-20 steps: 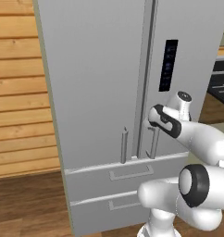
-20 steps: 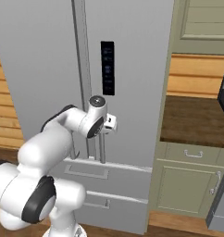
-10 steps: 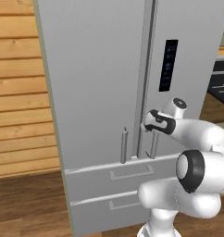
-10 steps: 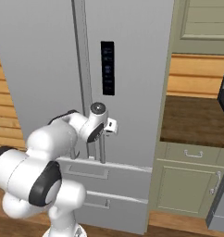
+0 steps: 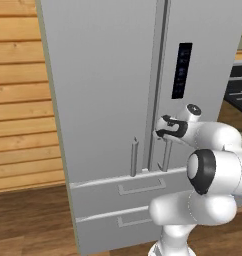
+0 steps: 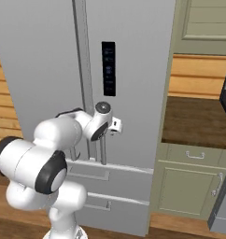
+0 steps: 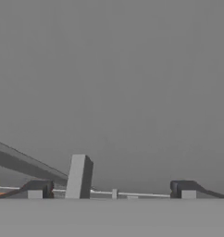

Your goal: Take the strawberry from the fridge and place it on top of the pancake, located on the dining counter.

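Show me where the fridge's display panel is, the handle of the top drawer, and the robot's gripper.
display panel (image 6: 108,68), right base view, middle of the dark vertical strip on the fridge's right door.
top drawer handle (image 5: 142,187), left base view, centre of the horizontal bar.
gripper (image 5: 160,127), left base view, between its fingertips near the door handles.

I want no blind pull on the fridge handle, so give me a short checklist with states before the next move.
1. Fridge doors shut: ok, both are flush.
2. Gripper at the right handle: ok, it sits by the handle's top, close to the door.
3. Handle between the jaws: ok in the hand view, where a bar stands between the fingertips, nearer one tip.
4. Jaws closed on the handle: not ok, they stand apart.
5. Strawberry found: cannot tell, the doors hide the inside.
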